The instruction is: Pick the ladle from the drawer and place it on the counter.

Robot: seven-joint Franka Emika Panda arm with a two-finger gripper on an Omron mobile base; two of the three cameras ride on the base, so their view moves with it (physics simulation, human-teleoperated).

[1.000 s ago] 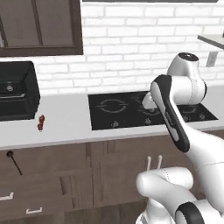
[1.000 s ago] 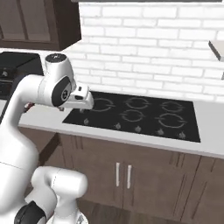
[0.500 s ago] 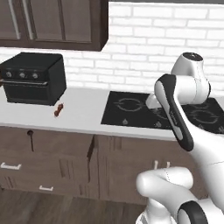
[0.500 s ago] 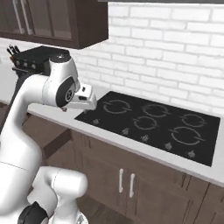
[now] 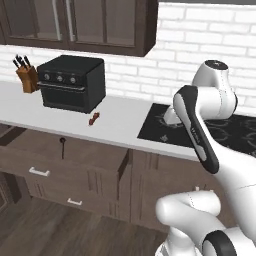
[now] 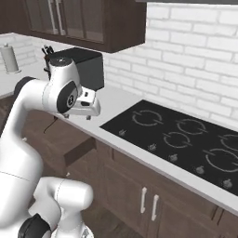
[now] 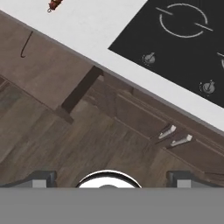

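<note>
- Fingers (image 7: 41, 178) spread wide at the bottom of the hand view, nothing between them; gripper (image 7: 109, 178) holds nothing.
- Gripper sits high and well right of the drawer (image 5: 65, 155), over the counter edge by the stovetop (image 6: 186, 139), looking down at the floor and cabinet fronts.
- Drawer is pulled open below the counter (image 5: 120, 122); in the hand view it sits upper left (image 7: 39, 74).
- Ladle (image 5: 62, 146) lies in the drawer toward its back, under the counter edge, below the toaster oven (image 5: 72, 82). In the hand view it is a thin dark hooked line (image 7: 26, 46) at the far left of the view.
- Step in hand, as a judgement: approach. Ladle not yet reached, nothing grasped.
- Next move likely calls for bringing the gripper left over the drawer, lowering in, lining the open fingers across the slim handle, then closing.
- Small reddish-brown item (image 5: 94, 119) on the counter just above the drawer is not the target; also seen at the top edge of the hand view (image 7: 54, 4).
- Hard to make out: ladle's bowl end is too small to tell from the handle; exact tilt unclear.
- In the right base view the arm covers much of the drawer; only a thin dark stroke (image 6: 49, 126) of the ladle peeks out right of the forearm.
- Drawer's left end is cut off by the left base view's edge; its silver handle (image 5: 39, 172) shows on the front.
</note>
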